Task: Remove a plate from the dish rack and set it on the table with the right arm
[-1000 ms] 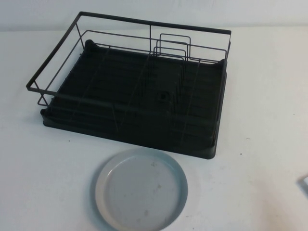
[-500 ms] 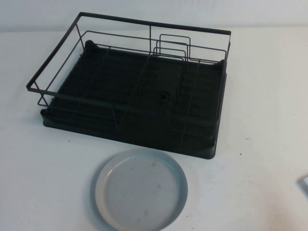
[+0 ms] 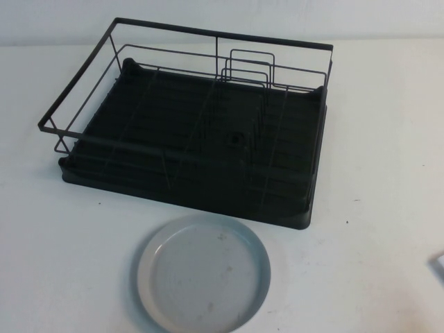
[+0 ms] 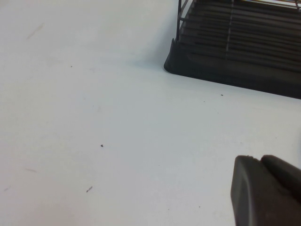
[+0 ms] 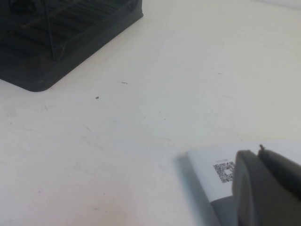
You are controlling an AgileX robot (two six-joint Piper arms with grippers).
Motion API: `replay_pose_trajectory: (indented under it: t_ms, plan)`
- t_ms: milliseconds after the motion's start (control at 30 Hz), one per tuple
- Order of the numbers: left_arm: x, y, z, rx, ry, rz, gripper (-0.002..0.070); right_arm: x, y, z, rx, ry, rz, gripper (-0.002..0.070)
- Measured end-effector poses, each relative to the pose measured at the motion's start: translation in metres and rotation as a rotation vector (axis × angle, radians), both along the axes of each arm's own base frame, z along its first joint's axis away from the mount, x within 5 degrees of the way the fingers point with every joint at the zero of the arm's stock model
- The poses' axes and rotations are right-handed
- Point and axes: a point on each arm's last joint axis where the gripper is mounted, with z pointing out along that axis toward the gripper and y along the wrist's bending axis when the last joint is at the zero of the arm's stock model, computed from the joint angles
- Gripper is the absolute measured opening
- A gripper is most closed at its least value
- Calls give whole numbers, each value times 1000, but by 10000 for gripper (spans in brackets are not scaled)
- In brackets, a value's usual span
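Observation:
The round pale grey-blue plate [image 3: 203, 272] lies flat on the white table [image 3: 55, 263], just in front of the dish rack [image 3: 173, 118]. The black wire rack holds nothing. Neither arm shows in the high view. In the right wrist view my right gripper [image 5: 257, 153] is shut on nothing, low over the table to the right of the rack's corner [image 5: 47, 56]. In the left wrist view my left gripper [image 4: 257, 160] is also shut and empty, hanging over bare table to the right of the rack's corner [image 4: 235, 66].
A white card with a QR code [image 5: 214, 172] lies on the table under the right gripper; its corner shows at the right edge of the high view [image 3: 438, 263]. A few tiny dark specks dot the table.

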Motion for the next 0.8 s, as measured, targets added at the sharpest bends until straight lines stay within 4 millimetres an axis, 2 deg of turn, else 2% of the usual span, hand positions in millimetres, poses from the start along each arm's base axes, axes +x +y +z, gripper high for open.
replay_pose_trajectory:
  t_ms: [800]
  plan:
    - [0,0,0,0,0,0,-4,0,0,0,11,-3,1,-18]
